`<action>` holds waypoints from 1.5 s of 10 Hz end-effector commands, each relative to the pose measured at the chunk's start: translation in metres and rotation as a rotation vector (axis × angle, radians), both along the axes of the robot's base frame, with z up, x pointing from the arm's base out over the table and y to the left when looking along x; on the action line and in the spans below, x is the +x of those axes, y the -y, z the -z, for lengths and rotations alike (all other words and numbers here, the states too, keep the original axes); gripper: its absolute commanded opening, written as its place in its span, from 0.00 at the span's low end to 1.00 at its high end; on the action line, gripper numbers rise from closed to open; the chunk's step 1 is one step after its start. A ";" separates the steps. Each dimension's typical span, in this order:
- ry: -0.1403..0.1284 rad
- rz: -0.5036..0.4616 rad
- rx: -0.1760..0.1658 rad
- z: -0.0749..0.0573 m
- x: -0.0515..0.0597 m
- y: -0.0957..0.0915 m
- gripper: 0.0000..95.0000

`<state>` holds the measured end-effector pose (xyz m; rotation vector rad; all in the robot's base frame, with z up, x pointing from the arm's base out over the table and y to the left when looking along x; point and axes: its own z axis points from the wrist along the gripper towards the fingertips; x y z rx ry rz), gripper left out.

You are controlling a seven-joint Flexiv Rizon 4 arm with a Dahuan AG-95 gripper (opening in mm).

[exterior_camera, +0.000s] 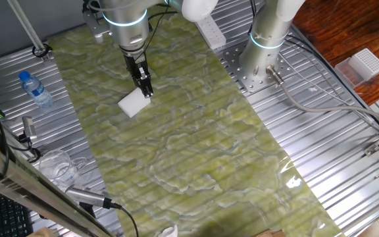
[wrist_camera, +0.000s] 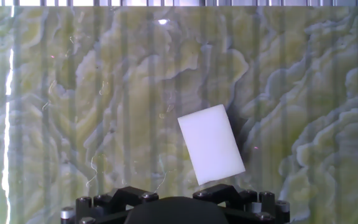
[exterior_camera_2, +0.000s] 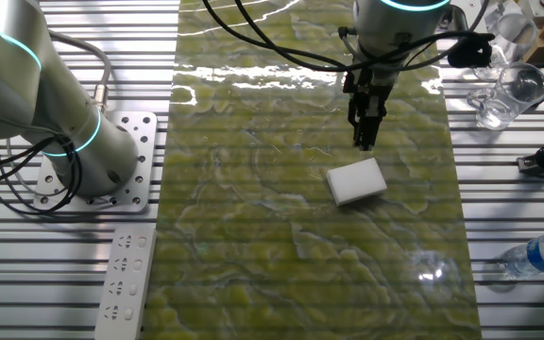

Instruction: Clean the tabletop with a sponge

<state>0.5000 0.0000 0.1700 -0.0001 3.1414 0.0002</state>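
The yellow-green marbled tabletop (exterior_camera: 196, 151) runs down the middle of every view. The white sponge (exterior_camera: 134, 103) lies flat on it, free of the gripper. It also shows in the other fixed view (exterior_camera_2: 356, 180) and in the hand view (wrist_camera: 211, 144). My black gripper (exterior_camera: 146, 89) hangs just above the sheet at the sponge's far edge, its fingers close together and holding nothing. In the other fixed view the gripper (exterior_camera_2: 365, 138) ends a short way beyond the sponge. In the hand view only the gripper's base (wrist_camera: 173, 208) shows, with the sponge just ahead and slightly right.
A second arm's base (exterior_camera: 265, 59) stands on the ribbed metal beside the sheet, with a white power strip (exterior_camera_2: 126, 283) near it. A water bottle (exterior_camera: 35, 89) and glass mugs (exterior_camera_2: 508, 94) are on the other side. A white ridged box (exterior_camera: 364, 66) sits far right.
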 end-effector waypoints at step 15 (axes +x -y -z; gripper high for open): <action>0.036 -0.427 -0.017 0.000 0.000 0.001 0.00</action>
